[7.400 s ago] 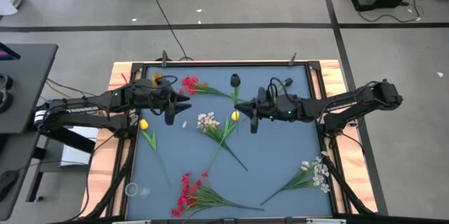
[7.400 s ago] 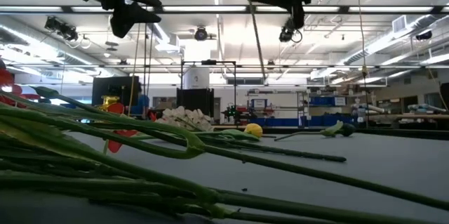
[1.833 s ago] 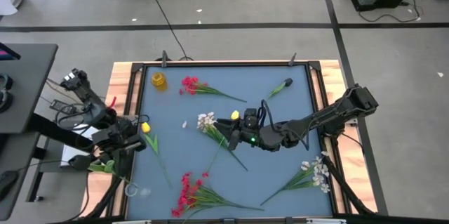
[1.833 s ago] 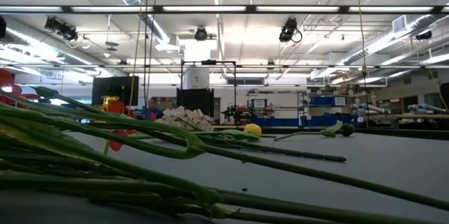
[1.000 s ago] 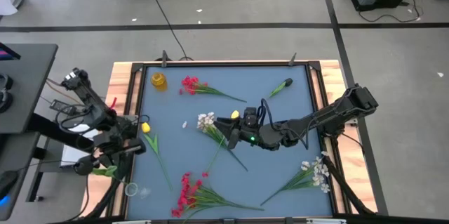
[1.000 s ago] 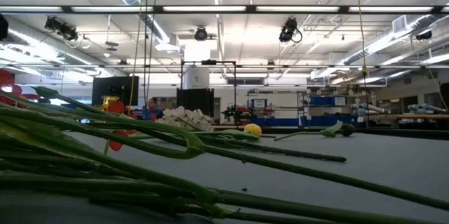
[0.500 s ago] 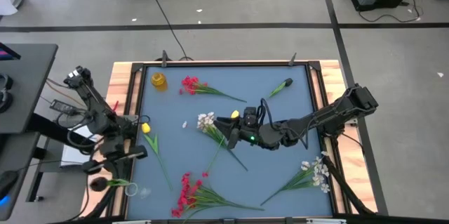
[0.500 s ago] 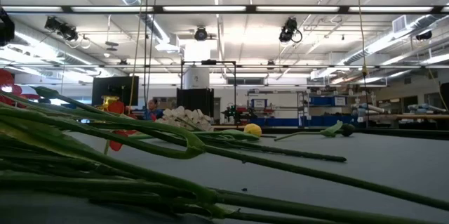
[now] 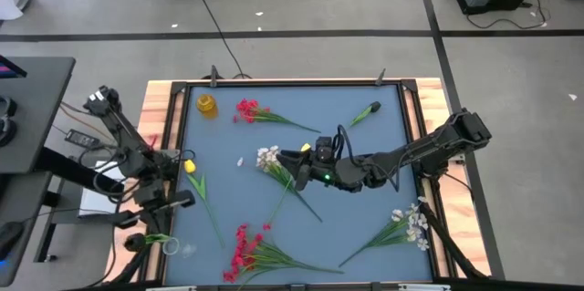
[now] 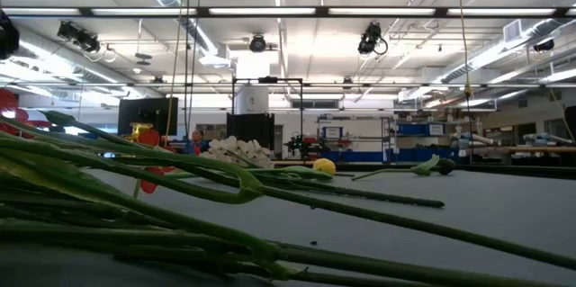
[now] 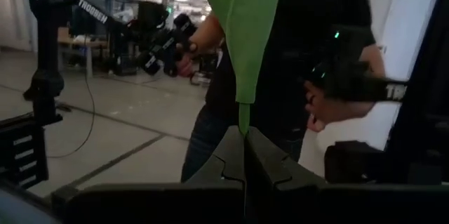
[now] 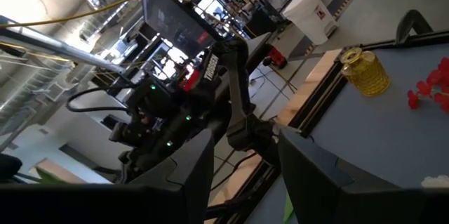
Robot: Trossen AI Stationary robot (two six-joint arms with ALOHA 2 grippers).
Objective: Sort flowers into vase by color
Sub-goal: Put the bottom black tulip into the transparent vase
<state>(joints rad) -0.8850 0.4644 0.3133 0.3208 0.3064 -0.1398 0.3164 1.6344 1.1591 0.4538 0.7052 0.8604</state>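
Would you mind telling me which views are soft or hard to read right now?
Low view: the nearest green stems are blurred, the ceiling lights flare. Left wrist view: the leaf between the shut fingers is soft, the person behind is dark. Right wrist view: the yellow vase is clear, the fingers are in shadow.

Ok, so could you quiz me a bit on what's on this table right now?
1. True or false: the yellow vase already holds flowers.
2. Which gripper is shut on a green stem? A) left B) right
3. How many red flower bunches lie on the table?
Key: 1 false. 2 A, the left gripper, off the table's left edge; the right gripper hangs open mid-table. 3 two.
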